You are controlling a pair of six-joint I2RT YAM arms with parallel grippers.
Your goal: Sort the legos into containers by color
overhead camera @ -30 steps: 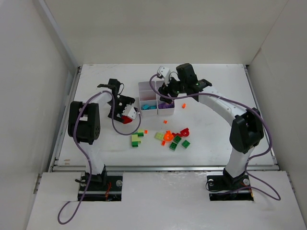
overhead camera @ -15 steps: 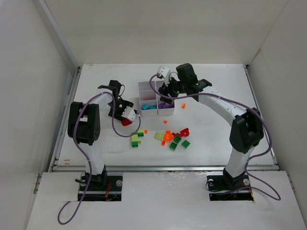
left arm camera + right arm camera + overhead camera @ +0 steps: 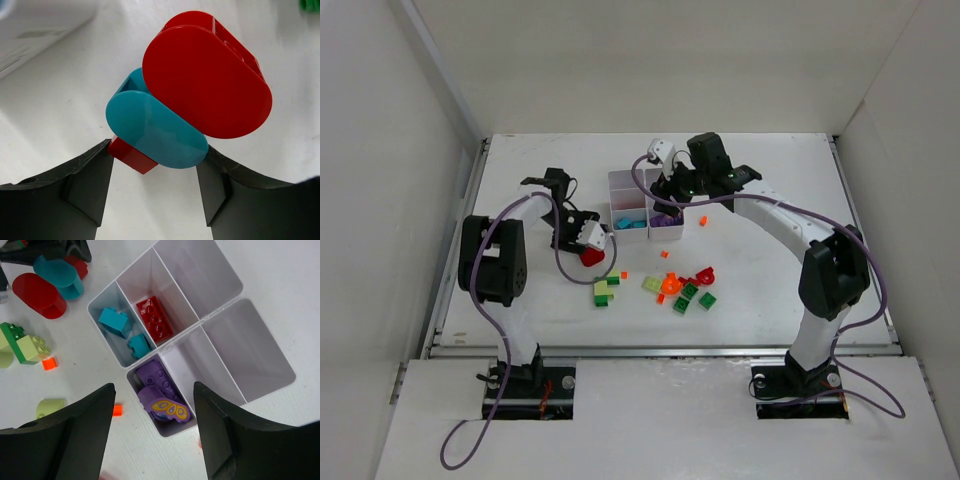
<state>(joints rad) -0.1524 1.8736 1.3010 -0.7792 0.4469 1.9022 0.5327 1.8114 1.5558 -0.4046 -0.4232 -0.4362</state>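
My left gripper is shut on a teal rounded lego that has a small red brick under it. One finger touches the red brick and the other touches the teal piece. A larger red rounded lego overlaps the teal one. From above, this cluster lies left of the white containers. My right gripper hangs open over the containers, empty. The compartments hold teal bricks, a red brick and purple pieces.
Loose legos lie near the front of the table: green and yellow-green bricks, orange pieces, a red piece and dark green bricks. A tiny orange brick sits right of the box. White walls enclose the table.
My left gripper has shut on the teal and red pieces and shifted slightly toward the near side with them. The right arm has not moved.
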